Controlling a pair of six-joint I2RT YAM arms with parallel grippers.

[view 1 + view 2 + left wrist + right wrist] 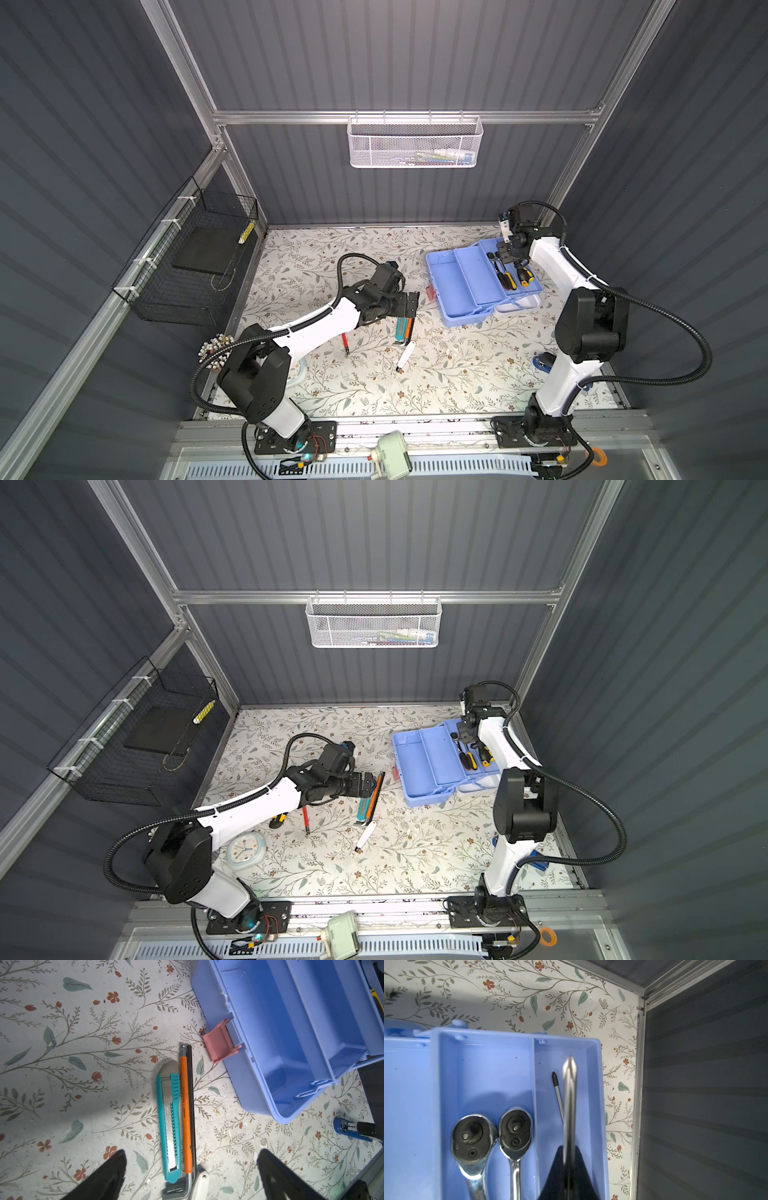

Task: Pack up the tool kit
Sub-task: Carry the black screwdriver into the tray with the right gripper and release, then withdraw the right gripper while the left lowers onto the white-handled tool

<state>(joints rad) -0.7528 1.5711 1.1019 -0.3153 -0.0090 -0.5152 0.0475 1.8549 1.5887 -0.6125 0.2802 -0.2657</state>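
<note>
Floral counter (pixel 374 399) bore the open tool kit (pixel 446 282) at two o'clock, my right tool (pixel 569 1159) clamped on a screwdriver (pixel 570 1095) over its narrow tray slot (pixel 546 1059), seemingly due for release, while my left tool (pixel 192 1152) gaped empty above the teal utility knife (pixel 169 1118).

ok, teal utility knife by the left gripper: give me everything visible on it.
The teal utility knife has a slim, plastic-looking body with a ribbed edge, a grey knurled slider, a grey metal nose and a white patch near the tail. It lies flat on the floral table, nose toward the pink latch, close alongside an orange-sleeved metal key; whether they touch is unclear. Its tail shows between the fingers of the open left gripper, which does not touch it.
</note>
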